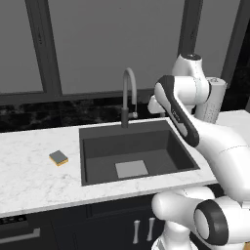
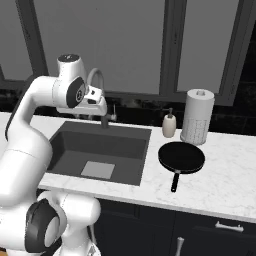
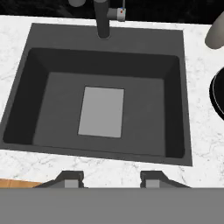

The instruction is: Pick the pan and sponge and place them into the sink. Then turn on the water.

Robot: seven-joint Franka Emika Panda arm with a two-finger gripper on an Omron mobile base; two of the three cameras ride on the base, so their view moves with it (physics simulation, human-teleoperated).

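At the bottom of the hand view we see the gripper (image 3: 111, 178) with its two dark finger tips standing apart, with nothing between them; it is open and holds nothing. It hangs above the front edge of the white marble counter (image 1: 29, 180), looking down into the sink (image 3: 43, 87).

The sink is a dark grey basin, and on its floor we see a flat light-grey square plate (image 3: 101, 111). To the left of the sink, on the counter, lies the sponge (image 1: 58, 157), grey on top and yellow-orange below, well apart from the basin. To the right of the sink, in the right base view, the pan (image 2: 181, 157) rests on the counter with its handle pointing toward the front edge.

Farther back, the arched grey faucet (image 1: 128, 93) rises behind the sink. Behind the pan stand a soap bottle (image 2: 169, 124) and a paper towel roll (image 2: 197, 116), near the dark wall.
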